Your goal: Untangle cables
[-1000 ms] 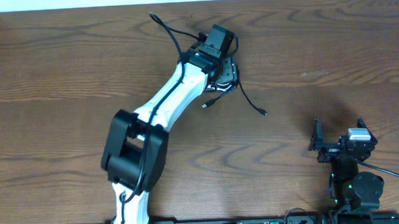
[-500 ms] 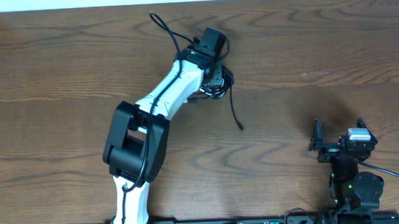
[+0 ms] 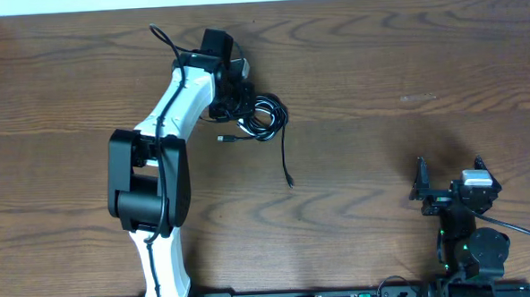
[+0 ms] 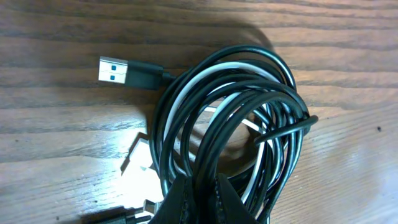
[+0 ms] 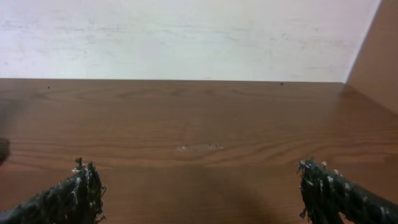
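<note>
Cables dragged left, pinched by left hand; right hand well apart.

We see a bundle of thin black cords with one white cord among them, a silver plug with a blue insert, and a brown wood-grain tabletop streaked darker.

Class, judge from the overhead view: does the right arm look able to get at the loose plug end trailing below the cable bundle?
Probably yes: only bare table lies between the open right gripper and that plug end, though it is a long stretch.
</note>
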Robot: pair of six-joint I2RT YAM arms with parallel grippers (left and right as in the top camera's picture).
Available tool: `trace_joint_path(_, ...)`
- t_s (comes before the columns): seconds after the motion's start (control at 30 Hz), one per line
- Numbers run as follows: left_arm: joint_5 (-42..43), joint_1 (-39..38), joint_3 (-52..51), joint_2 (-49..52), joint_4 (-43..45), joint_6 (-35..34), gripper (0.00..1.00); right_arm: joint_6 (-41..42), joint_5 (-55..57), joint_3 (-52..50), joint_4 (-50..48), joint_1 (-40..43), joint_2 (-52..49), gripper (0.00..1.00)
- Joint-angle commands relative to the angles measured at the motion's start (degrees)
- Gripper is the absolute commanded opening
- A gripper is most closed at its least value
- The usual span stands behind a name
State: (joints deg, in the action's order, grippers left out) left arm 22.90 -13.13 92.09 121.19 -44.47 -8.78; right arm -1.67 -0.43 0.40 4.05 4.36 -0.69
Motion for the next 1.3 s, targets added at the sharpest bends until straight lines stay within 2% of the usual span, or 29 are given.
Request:
trace_joint_path(0.0, 3.28, -0.15, -1.44, -1.40, 0.20, 2.03, 0.07, 0.79, 0.07, -0.11, 0.24, -0.33, 0.31, 0.99)
trace_joint_path(0.43, 4.13, -0.42, -2.32, -1.38, 2.10, 9.88, 0.07, 0.81, -0.04, -0.11, 0.15, -0.33, 0.31, 0.99)
trace_joint_path(0.57, 10.64, -0.46, -2.32, -1.38, 2.05, 13.42, 0.07, 0.81, -1.68, -0.11, 0.02, -0.33, 0.31, 0.99)
trace_joint_path(0.67, 15.58, -0.44, -2.62, -1.38, 1.81, 16.87, 0.07, 3.39, -3.78, -0.11, -4.31, -0.33, 0.31, 0.99)
trace_joint_path(0.83, 24.20, -0.46, -2.75, -1.36, 1.99, 21.22, 0.07, 2.47, -12.83, 0.11, -11.87, -0.33, 0.28, 0.99)
trace_joint_path(0.9, 24.61, -0.46, -2.75, -1.36, 2.60, 21.62, 0.07, 2.67, -14.88, 1.38, -13.49, -0.33, 0.04, 0.99)
trace_joint_path(1.0, 24.48, -0.46, -2.80, -1.33, 3.74, 21.55, 0.07, 3.34, -14.99, 6.93, -12.59, -0.33, -2.58, 0.99)
trace_joint_path(1.17, 25.24, -0.46, -2.80, -1.33, 4.92, 20.50, 0.07, 1.77, -19.12, 24.61, -8.81, -0.33, -18.51, 0.99)
trace_joint_path(1.27, 25.31, -0.46, -2.80, -1.33, 5.38, 20.50, 0.07, 1.86, -25.29, 35.74, -2.60, -0.33, -29.49, 0.99)
